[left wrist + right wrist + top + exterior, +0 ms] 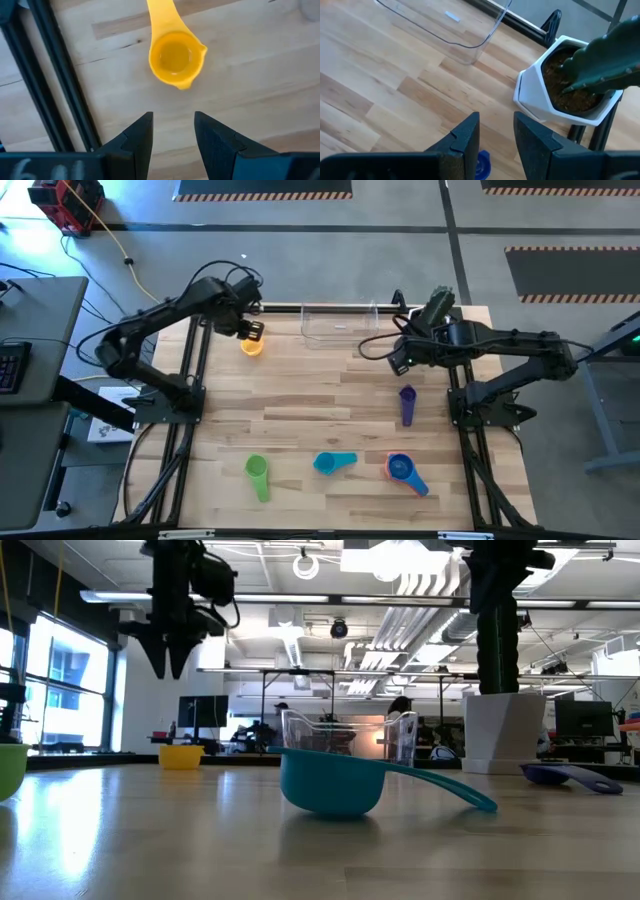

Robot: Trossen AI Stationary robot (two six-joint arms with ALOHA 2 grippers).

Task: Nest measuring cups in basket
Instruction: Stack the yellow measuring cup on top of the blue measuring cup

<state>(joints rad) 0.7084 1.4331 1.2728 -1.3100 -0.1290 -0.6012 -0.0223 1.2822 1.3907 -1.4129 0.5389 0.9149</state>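
Observation:
The yellow cup (252, 346) (176, 57) rests on its base near the table's far left, handle pointing to the far edge. My left gripper (251, 330) (172, 125) hangs open well above it and clear of it (170, 660). The clear basket (340, 325) (470, 30) stands at the far edge. My right gripper (400, 362) (495, 130) is open, between the basket and the purple cup (407, 402). Near the front lie the green cup (258, 475), the teal cup (333, 463) (340, 785), and the blue cup (403, 470) nested in an orange-red one.
A white angular pot with a green cactus (437, 310) (570, 85) stands at the far right, close beside my right gripper and the basket's right end. The black frame rails (55, 85) run along the table's left side. Bare wood spans the table's middle (320, 400).

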